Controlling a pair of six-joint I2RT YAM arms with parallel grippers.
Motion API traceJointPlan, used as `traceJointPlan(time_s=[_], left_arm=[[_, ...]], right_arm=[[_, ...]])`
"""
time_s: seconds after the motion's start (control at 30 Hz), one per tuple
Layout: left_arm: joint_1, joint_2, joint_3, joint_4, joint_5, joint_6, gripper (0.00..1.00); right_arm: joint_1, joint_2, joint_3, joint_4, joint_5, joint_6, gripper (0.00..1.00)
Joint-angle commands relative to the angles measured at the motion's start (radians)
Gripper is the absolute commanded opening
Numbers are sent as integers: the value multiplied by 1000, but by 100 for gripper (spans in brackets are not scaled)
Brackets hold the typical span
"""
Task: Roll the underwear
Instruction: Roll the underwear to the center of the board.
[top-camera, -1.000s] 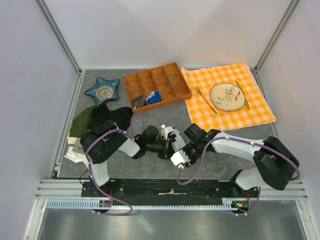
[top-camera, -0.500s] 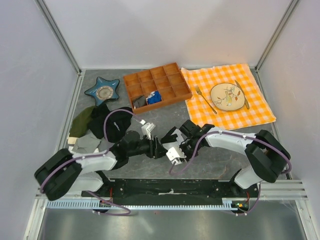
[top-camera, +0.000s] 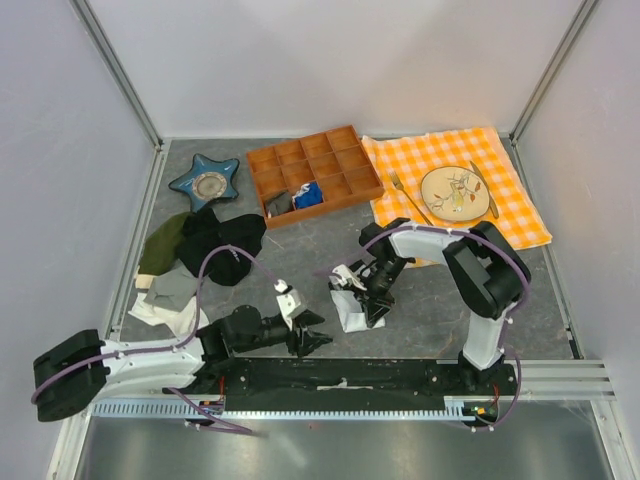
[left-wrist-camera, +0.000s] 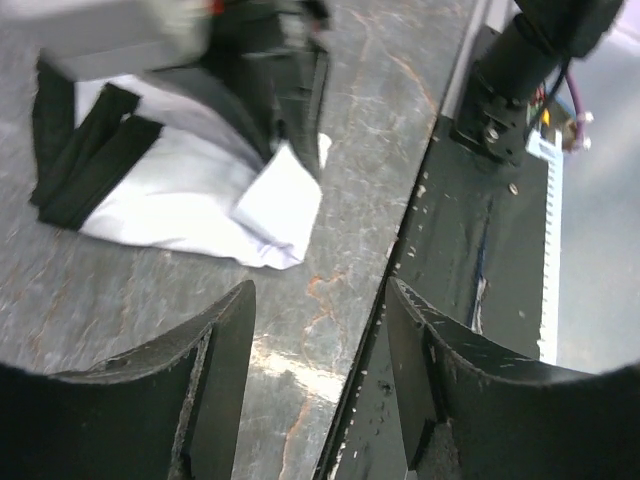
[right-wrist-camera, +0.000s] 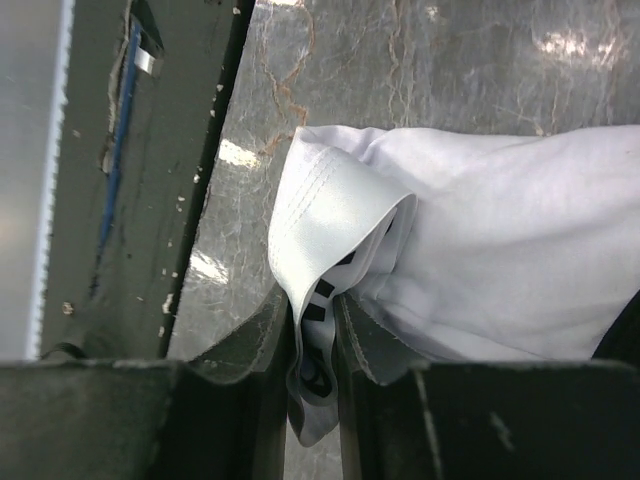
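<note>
The underwear (top-camera: 350, 312) lies bunched on the grey surface (top-camera: 310, 245) near its front edge, approx. midway btw. the two arm bases and just beyond the black base rail (top-camera: 340, 375). Right gripper (top-camera: 368, 298) is down on it from the far-right side, jaws nearly closed w/ a folded white edge + a bit of black-printed band pinched btw. them. That's clear in the right wrist view, where the fold sits squeezed in the narrow gap and the rest of the garment spreads off to the right. Left gripper (top-camera: 312, 340) sits low to the left of the garment, not touching it, jaws spread wide w/ nothing btw. them. Its wrist view looks past both fingers (left-wrist-camera: 215, 370) at white fabric w/ black trim at the left, the right gripper's body covering the top part. Well apart, far side: wooden compartment tray (top-camera: 315, 170) w/ a blue item (top-camera: 308, 195) & a dark item (top-camera: 277, 205) in its near compartments, blue star-shaped dish (top-camera: 205, 182) left of it, orange checked cloth (top-camera: 525, 222) right of it carrying a plate (top-camera: 453, 192), fork (top-camera: 410, 198) & knife (top-camera: 484, 188). Left side: black clothing heap (top-camera: 222, 240), olive-green cloth (top-camera: 160, 245) touching it, grey-white cloth (top-camera: 170, 290) nearer the front.
</note>
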Motion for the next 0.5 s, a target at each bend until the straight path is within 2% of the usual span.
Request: traceJointPlan(time_s=[0.0,0.3,0.47], left_arm=[[-105,62,6,86,-90,252,62],[-223,399,217,66,-139,428,67],[-252,506,325,46,-173,532,69]], right_arm=[[-27,90,66,-156,-83,11,14],[-36,165,97,-143,-49,55,15],[-37,176,98,-134,-41,66,15]])
